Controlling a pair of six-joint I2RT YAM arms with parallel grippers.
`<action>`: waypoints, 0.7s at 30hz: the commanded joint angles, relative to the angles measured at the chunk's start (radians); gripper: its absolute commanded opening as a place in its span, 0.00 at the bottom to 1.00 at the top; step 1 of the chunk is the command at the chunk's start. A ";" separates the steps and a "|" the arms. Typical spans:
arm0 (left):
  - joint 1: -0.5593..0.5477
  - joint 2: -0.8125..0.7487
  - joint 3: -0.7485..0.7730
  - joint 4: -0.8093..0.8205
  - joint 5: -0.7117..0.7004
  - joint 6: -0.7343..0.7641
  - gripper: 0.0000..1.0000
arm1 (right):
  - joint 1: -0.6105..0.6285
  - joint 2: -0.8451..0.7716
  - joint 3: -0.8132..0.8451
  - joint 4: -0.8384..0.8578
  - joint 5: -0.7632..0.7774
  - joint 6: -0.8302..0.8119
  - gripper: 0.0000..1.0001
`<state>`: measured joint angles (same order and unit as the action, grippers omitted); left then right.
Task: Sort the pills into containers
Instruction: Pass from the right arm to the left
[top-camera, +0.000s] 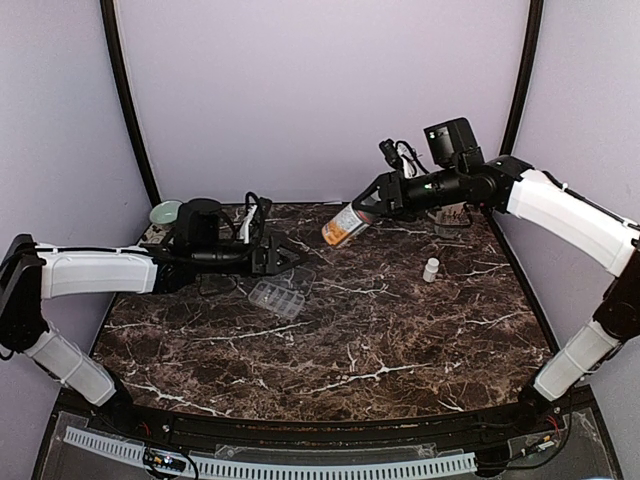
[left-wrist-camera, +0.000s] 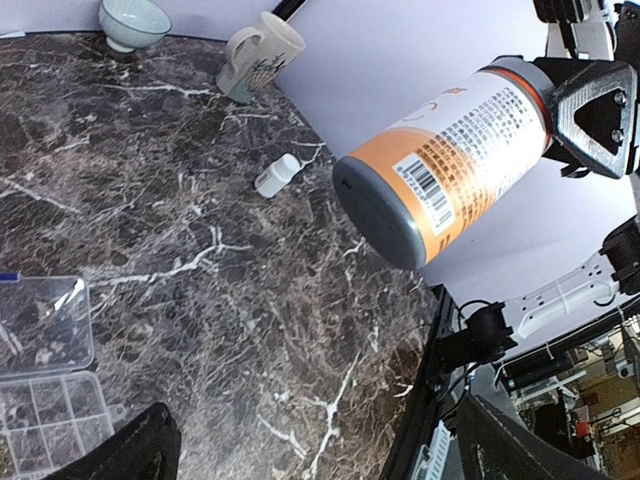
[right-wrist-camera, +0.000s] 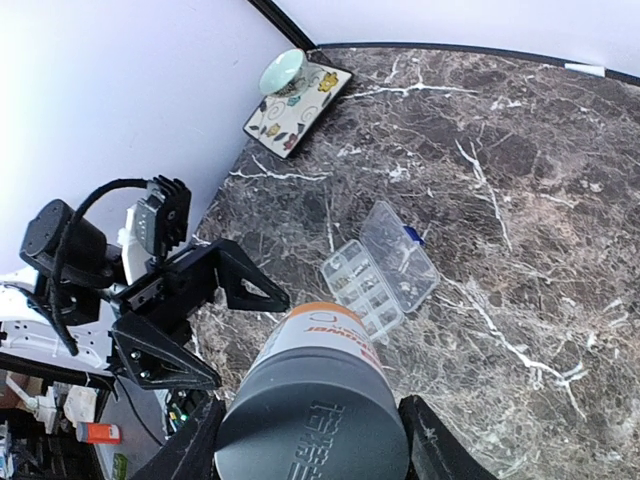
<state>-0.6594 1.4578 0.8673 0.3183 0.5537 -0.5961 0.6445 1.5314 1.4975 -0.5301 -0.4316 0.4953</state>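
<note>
The clear organizer box (top-camera: 279, 296) lies open on the marble table, lid flat beside its compartments; it also shows in the left wrist view (left-wrist-camera: 40, 375) and the right wrist view (right-wrist-camera: 380, 270). My right gripper (top-camera: 372, 205) is shut on an orange-and-white pill bottle (top-camera: 344, 226) with a grey cap, held tilted in the air behind the box. The bottle fills the bottom middle of the right wrist view (right-wrist-camera: 315, 400) and hangs ahead in the left wrist view (left-wrist-camera: 450, 150). My left gripper (top-camera: 293, 257) is open and empty, above the box and facing the bottle. Loose pills are not visible.
A small white bottle (top-camera: 431, 269) stands on the right side of the table (top-camera: 380, 340). A mug (left-wrist-camera: 258, 55) stands at the back right. A pale green bowl (top-camera: 165, 212) sits on a patterned plate (right-wrist-camera: 300, 100) at the back left corner.
</note>
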 joint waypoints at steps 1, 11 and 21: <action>0.003 0.002 -0.009 0.227 0.047 -0.098 0.99 | 0.017 -0.027 0.025 0.101 -0.064 0.063 0.21; 0.003 0.092 0.032 0.428 0.093 -0.223 0.99 | 0.029 -0.042 -0.004 0.192 -0.126 0.129 0.20; 0.003 0.122 0.045 0.553 0.099 -0.293 0.99 | 0.051 -0.040 -0.050 0.265 -0.162 0.181 0.20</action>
<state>-0.6594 1.5791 0.8829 0.7506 0.6361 -0.8421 0.6773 1.5261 1.4658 -0.3622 -0.5541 0.6426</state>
